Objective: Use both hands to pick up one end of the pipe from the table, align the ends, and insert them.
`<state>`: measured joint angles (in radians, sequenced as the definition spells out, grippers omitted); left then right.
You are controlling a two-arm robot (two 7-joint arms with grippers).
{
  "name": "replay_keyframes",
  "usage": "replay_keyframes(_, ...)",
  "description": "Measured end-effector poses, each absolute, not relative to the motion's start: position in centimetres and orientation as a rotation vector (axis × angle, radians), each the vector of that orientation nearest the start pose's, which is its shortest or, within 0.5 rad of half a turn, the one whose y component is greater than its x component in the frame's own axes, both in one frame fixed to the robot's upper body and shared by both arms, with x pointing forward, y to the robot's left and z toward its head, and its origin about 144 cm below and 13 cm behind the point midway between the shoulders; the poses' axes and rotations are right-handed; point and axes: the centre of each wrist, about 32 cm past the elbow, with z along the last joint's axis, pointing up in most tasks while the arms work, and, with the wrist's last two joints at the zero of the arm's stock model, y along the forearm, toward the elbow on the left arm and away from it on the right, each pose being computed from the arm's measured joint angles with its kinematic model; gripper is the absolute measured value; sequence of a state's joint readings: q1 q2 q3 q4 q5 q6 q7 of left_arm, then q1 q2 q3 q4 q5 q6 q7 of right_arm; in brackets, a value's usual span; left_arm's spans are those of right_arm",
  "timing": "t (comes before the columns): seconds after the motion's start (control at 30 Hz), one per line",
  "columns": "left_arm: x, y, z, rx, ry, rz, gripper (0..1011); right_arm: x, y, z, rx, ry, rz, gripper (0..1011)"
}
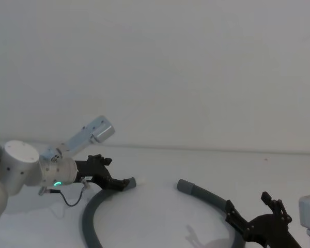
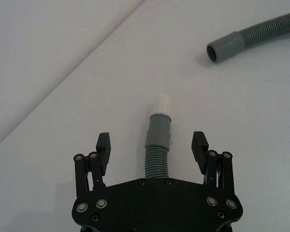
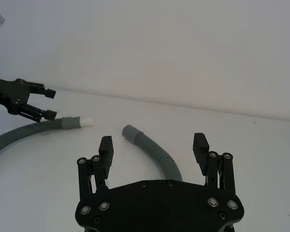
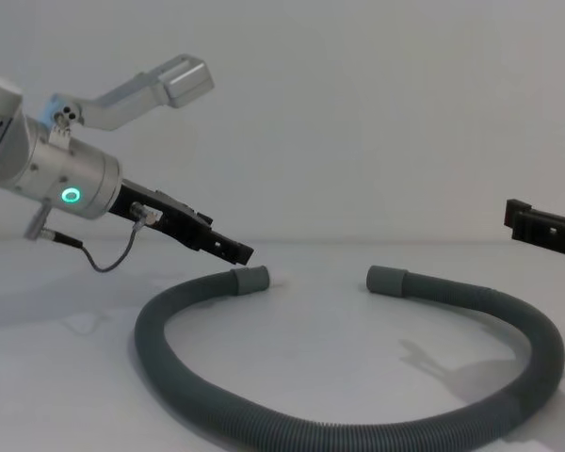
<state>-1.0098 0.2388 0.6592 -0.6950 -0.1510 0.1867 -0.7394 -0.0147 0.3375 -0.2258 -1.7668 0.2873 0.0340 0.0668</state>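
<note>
Pipe (image 4: 358, 428) in a flat loop, ends (image 4: 250, 279) toward each other; left gripper (image 2: 152, 141) and right gripper (image 3: 153, 144) jaws apart.

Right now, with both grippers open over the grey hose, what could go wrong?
The left gripper, fingers open, flanks the dark grey corrugated hose behind its white-tipped cuff; closing off-centre could nudge that loose end aside. The right gripper hangs well back from the plain grey cuff, so that end might droop and misalign.

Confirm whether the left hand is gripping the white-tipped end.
No: the left hand stands open, its fingers clear of the end between them.
</note>
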Motion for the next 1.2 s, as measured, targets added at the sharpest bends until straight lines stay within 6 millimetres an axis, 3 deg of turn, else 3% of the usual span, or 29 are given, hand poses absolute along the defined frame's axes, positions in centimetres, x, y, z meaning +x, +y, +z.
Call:
replay_keyframes(0.53, 71.4, 22.4, 132.3, 0.727, -0.106, 0.563, 1002, 44.3, -23.7, 118.9, 0.026, -0.075, -1.229, 1003)
replay_keyframes(1.2, 73.0, 22.1, 133.7, 0.787, -0.08, 0.5, 1002, 44.3, -23.7, 118.9, 0.026, -0.075, -1.23, 1003)
